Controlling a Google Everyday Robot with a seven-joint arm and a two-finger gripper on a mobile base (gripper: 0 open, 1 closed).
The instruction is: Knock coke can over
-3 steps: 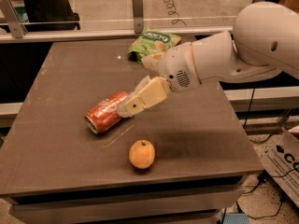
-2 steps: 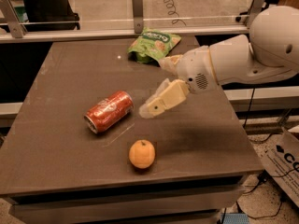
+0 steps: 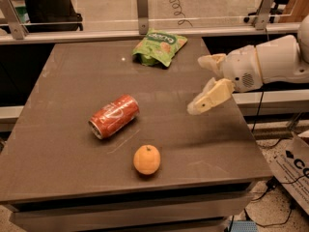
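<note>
1. Since the picture of 1.0 s ago, the gripper [image 3: 195, 85] has gone away from the coke can [image 3: 114, 116] toward the right. It now hangs over the right part of the table [image 3: 67, 81], well apart from the can. The can has not changed its place.
2. Its 2 fingers stand spread apart, 1 above the other, and they hold nothing.
3. The coke can lies on its side, left of the middle of the table, with 1 silver end turned to the front-left. I judge that the knocking over is already done.
4. Risk 1: a can on its side rolls easily. If the arm comes back low and touches it, it may roll toward the orange [image 3: 147, 159], which lies near it to the front-right. It may even roll on to the front edge.
5. Risk 2: the green snack bag [image 3: 159, 46] lies at the back of the table, not far from the arm. A wide sweep to the left could drag it along.
6. Risk 3: the lower finger seems low over the table, so a move downward may scrape the top.
7. The table top is dark brown, flat and smooth, with a slight shine and some faint scratches. No raised border shows at its edges, so nothing would stop a rolling thing.
8. Behind the table runs a metal rail with glass panels [image 3: 96, 13], and beyond it stand office chairs. On the floor at the right are a cardboard box [image 3: 299, 163] and some cables.
</note>
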